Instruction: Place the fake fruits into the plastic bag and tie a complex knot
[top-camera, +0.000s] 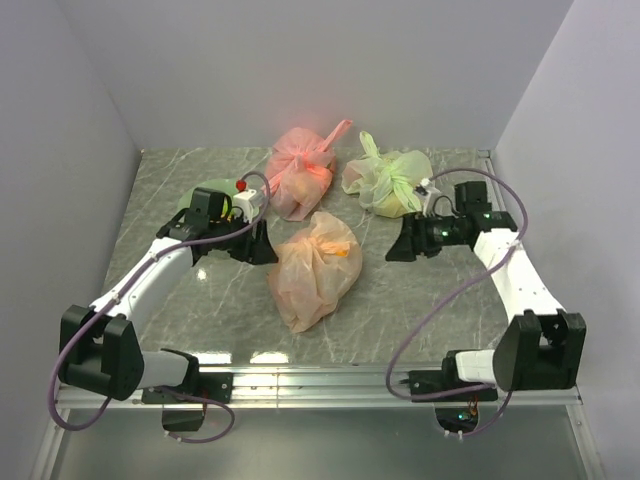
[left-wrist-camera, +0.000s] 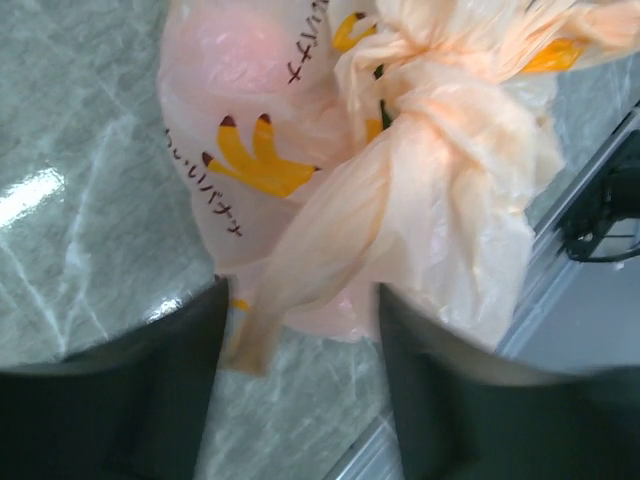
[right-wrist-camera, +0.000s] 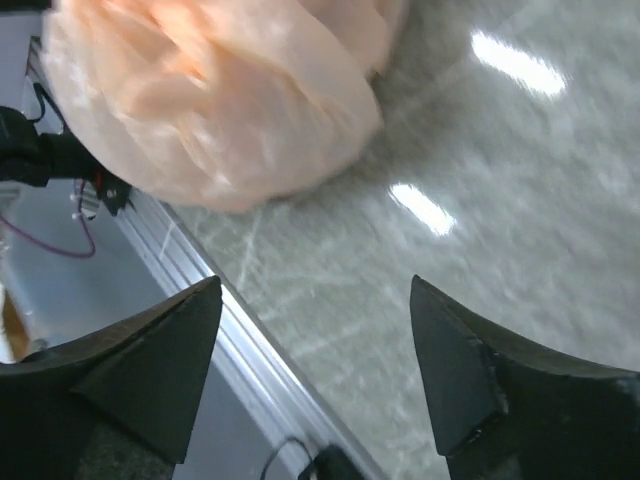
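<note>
Got the peach bag lying plump in the middle of the counter, right between the two arms. Tied shut already, with the knot bunched up on top and one long twisted tail hanging off it. Can't really count the fruit through the plastic. Can only make out one round pinkish bulge pressing against the film in the left wrist view, next to some yellow banana prints. Left gripper right up beside the bag's upper left side, spread wide and clamping nothing; can't tell from above whether it's actually touching. From its own camera, can see that loose tail dangling in the gap between the two fingers, not looking pinched by either. Right gripper off to the bag's right, a little apart from it, also spread wide with nothing in it. Just bare counter and the metal rail between its fingers, and the bag up in the top left corner of that view. Further back, a pink bag and a light green bag, both knotted, sitting side by side. Behind the left arm, a sliver of a pale green dish peeking out, mostly hidden.
</note>
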